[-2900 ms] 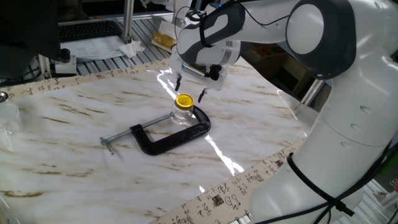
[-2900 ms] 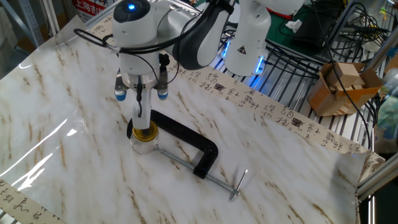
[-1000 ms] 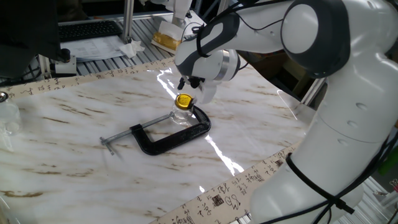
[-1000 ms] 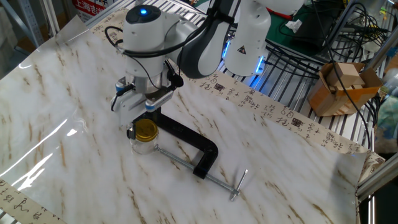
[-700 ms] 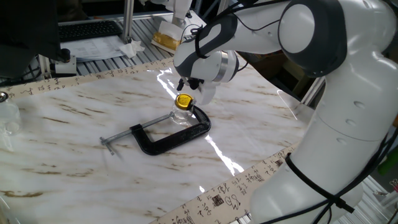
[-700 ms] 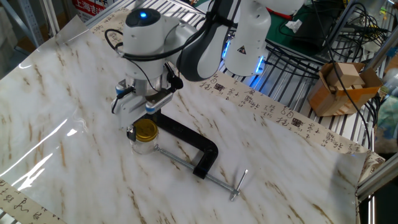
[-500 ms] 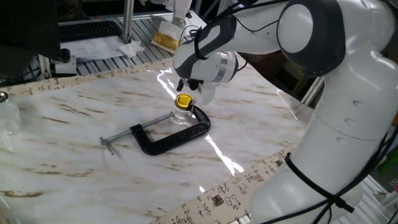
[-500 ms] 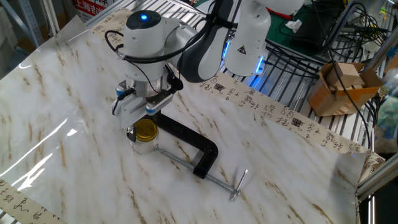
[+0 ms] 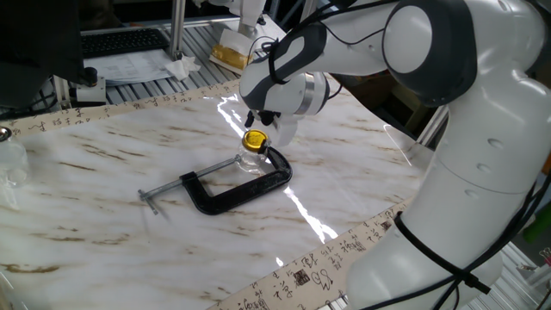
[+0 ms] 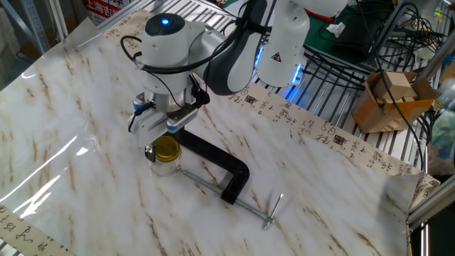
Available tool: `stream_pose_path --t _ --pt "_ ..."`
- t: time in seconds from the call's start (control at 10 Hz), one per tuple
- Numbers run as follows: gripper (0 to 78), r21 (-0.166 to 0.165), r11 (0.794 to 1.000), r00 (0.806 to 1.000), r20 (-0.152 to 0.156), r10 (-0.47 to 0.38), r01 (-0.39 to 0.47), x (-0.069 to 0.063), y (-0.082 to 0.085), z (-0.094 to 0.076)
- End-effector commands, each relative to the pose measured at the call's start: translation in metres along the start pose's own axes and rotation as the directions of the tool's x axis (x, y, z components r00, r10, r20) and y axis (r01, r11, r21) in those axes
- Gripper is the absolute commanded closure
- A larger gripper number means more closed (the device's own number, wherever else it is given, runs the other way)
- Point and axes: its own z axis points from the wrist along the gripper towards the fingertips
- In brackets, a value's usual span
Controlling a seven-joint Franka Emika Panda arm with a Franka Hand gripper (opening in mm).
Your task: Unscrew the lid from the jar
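The pincer (image 9: 261,127) hangs low over the middle of the counter (image 9: 103,189), tipped so that its fingers reach down around the lid (image 9: 254,139). In the one fixed view a dark fingertip (image 9: 250,117) shows just behind the lid on the far side, and another dark part sits close by the lid's right edge; in the other fixed view the pincer (image 10: 158,139) is mostly hidden under its own pale body, with a small rounded tip (image 10: 148,151) just touching the lid's (image 10: 167,148) left rim. Whether the fingers actually press on the lid cannot be told from either view, so I cannot tell if the pincer is closed on it or merely standing around it.

The lid is bright yellow, round, and sits level on top of the jar (image 9: 250,160). The jar (image 10: 164,166) is small, squat and of clear glass, standing upright on the counter.

The jar stands inside the mouth of a black C-clamp (image 9: 237,187), between the clamp's curved frame and the end of its silver screw (image 9: 189,180). The clamp (image 10: 217,167) lies flat on the counter, its screw handle (image 10: 273,211) pointing away toward one edge of the counter.

The counter is of pale marble pattern with brown veins, and a strip printed with dark characters (image 10: 298,122) runs along its edges. Beyond one edge stands a brown cardboard box (image 10: 387,99) on a wire rack.
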Motion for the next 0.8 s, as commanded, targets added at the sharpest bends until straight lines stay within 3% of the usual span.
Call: stream_pose_path --t 0.1,0.6,0.8 --pt "0.2 0.039 0.998 0.998 0.030 -0.049 0.048 -0.0013 -0.0007 0.0034" --pt "0.2 0.047 0.997 0.997 0.042 -0.067 0.065 -0.0055 -0.0022 0.0055" --pt "0.2 0.065 0.994 0.995 0.039 -0.086 0.084 -0.0054 -0.0044 0.0062"
